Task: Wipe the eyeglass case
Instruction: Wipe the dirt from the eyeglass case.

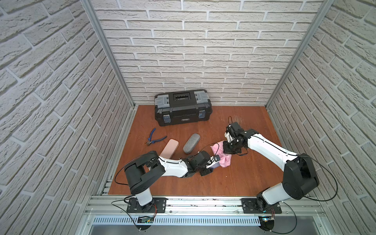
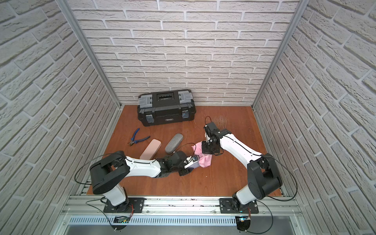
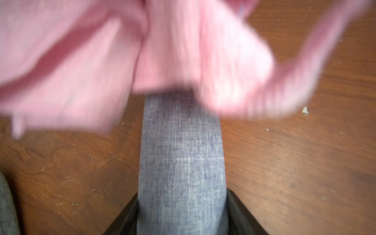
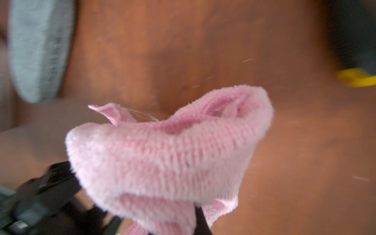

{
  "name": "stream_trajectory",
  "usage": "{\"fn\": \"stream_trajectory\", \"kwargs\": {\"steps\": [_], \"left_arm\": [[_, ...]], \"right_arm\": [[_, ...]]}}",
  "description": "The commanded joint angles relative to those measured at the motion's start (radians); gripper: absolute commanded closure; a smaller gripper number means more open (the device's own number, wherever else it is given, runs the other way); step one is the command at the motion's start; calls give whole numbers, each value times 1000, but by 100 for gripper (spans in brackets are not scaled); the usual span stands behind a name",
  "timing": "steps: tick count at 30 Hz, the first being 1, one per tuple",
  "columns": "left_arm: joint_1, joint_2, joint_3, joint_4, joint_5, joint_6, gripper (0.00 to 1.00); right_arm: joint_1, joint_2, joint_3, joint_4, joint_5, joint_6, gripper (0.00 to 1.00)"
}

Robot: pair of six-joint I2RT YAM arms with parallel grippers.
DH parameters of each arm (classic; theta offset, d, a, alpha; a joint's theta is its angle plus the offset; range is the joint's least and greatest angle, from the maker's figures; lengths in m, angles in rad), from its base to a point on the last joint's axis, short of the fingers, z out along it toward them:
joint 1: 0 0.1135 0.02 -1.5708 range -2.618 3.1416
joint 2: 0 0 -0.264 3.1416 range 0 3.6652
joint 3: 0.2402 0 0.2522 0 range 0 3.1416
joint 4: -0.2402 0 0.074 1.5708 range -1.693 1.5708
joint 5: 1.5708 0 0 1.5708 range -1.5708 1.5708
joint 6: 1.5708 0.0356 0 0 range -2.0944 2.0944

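The eyeglass case (image 3: pixel 181 162), covered in blue-grey woven fabric, sits between the jaws of my left gripper (image 3: pixel 182 215), which is shut on its near end. In both top views this case (image 1: pixel 216 165) (image 2: pixel 195 164) shows only as a small patch at the left gripper (image 1: pixel 213 162) (image 2: pixel 192 161), low over the wooden table. A pink cloth (image 1: pixel 222 160) (image 2: pixel 205 161) (image 4: pixel 168 154) hangs from my right gripper (image 1: pixel 228 150) (image 4: pixel 173 223), which is shut on it. The cloth (image 3: pixel 183 50) drapes over the case's far end, blurred with motion.
A grey fabric case (image 1: pixel 191 143) (image 4: pixel 38 50) and a beige case (image 1: pixel 169 148) lie left of centre. Blue-handled pliers (image 1: pixel 155 139) lie further left. A black toolbox (image 1: pixel 182 106) stands at the back wall. Brick-pattern walls enclose the table (image 1: pixel 234 179).
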Motion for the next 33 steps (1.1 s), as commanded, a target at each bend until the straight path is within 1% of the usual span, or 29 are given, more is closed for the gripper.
{"fn": "stream_trajectory", "kwargs": {"steps": [1, 2, 3, 4, 7, 8, 9, 10, 11, 12, 14, 16, 18, 19, 21, 23, 24, 26, 27, 28, 29, 30, 31, 33], "left_arm": [[-8, -3, -27, -58, -15, 16, 74], [-9, -6, -27, -59, -19, 15, 75], [-9, -8, -30, -58, -22, 15, 75], [-11, -12, -31, -57, -21, 17, 75], [-14, -20, -41, -46, -23, 16, 75], [-15, -19, -41, -47, -26, 16, 75], [-16, -19, -41, -49, -27, 17, 75], [-16, -20, -43, -49, -29, 17, 75], [-17, -24, -44, -49, -28, 16, 75], [-18, -26, -45, -49, -28, 16, 75], [-16, -27, -44, -50, -28, 17, 76], [-19, -30, -44, -52, -34, 19, 76], [-20, -31, -45, -48, -39, 19, 76], [-22, -31, -45, -46, -43, 18, 76], [-24, -31, -43, -46, -49, 19, 77], [-29, -31, -44, -45, -57, 20, 77], [-36, -31, -47, -44, -68, 24, 78], [-51, -28, -52, -37, -93, 32, 78], [-64, -26, -54, -35, -120, 37, 78], [-77, -25, -56, -32, -147, 43, 78], [-91, -21, -57, -31, -176, 50, 78], [-106, -17, -57, -27, -212, 56, 78], [-119, -11, -57, -22, -248, 63, 79], [-150, 7, -54, -17, -326, 83, 79]], "right_arm": [[-25, 43, -84, 145, -227, 104, 97], [-46, 54, -94, 149, -223, 92, 97], [-73, 72, -90, 114, -185, 60, 97], [-90, 95, -58, 27, -83, -3, 97], [-72, 103, 53, -158, 390, -124, 97], [-57, 96, 82, -193, 489, -143, 97], [-39, 84, 114, -226, 543, -163, 98], [-23, 64, 140, -235, 529, -180, 97], [-12, 46, 152, -232, 473, -187, 97], [-7, 32, 161, -219, 362, -180, 97], [-5, 29, 146, -178, 124, -118, 97], [0, 32, 66, -37, -129, -8, 98], [3, 45, -16, 110, -265, 92, 97], [0, 58, -42, 151, -289, 118, 97], [-22, 83, -70, 172, -283, 103, 97], [-78, 121, -50, 63, -168, 8, 97], [-103, 134, -19, -21, -31, -47, 97], [-106, 128, 51, -137, 273, -115, 97], [-90, 115, 92, -178, 387, -136, 97], [-71, 106, 130, -203, 447, -148, 97], [-40, 102, 173, -223, 475, -159, 97], [-7, 108, 217, -236, 457, -165, 97], [21, 120, 247, -242, 407, -164, 97], [88, 163, 302, -232, 255, -135, 97]]}}
